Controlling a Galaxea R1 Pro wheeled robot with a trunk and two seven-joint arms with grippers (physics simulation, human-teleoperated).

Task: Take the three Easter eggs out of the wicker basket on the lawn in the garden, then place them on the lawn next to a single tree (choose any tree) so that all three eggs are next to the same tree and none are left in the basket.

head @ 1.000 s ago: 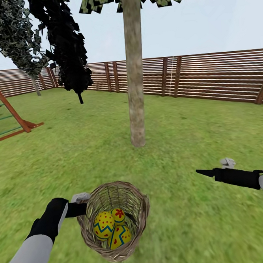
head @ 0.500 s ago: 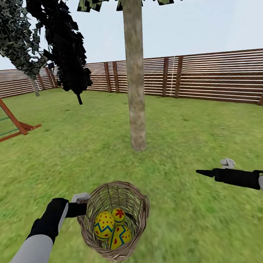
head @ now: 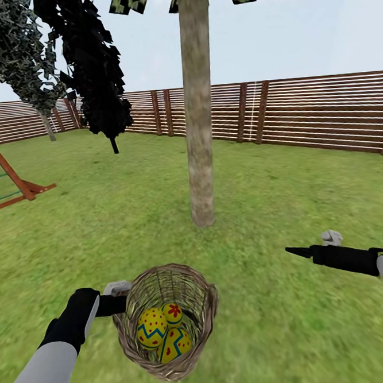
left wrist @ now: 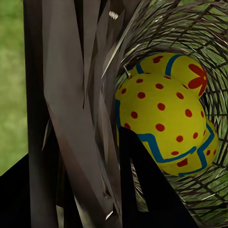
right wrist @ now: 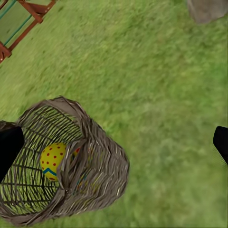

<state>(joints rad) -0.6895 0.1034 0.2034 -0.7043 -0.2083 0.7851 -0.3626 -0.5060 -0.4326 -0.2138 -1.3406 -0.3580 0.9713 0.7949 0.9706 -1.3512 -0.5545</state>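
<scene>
I held the wicker basket (head: 167,323) up off the lawn (head: 285,207) with my left gripper (head: 117,304). My two fingers were pinched on the basket's rim, one inside and one outside. In my left wrist view the dark finger (left wrist: 147,190) inside sat right by the eggs.

All three Easter eggs (head: 165,329) were inside the basket, packed close and touching. One had red dots and a blue zigzag (left wrist: 159,118). One behind it had a red flower (left wrist: 183,69). The third (head: 176,345) lay lower down, partly hidden by the others.

The basket was tipped a bit, with its open mouth facing up at my head.

My right gripper (head: 297,251) was out over the grass on my right, well apart from the basket. It held nothing. My right wrist view showed its two dark fingertips far apart at the edges, so it was wide open. That view also looked down at the basket (right wrist: 61,166), with one egg (right wrist: 54,159) peeking through the weave.

The tree (head: 200,127) stood straight ahead, past the basket. Behind it ran the brown fence (head: 300,114). The wooden play set (head: 9,177) was far off on my left, near the dark conifers (head: 89,67)
</scene>
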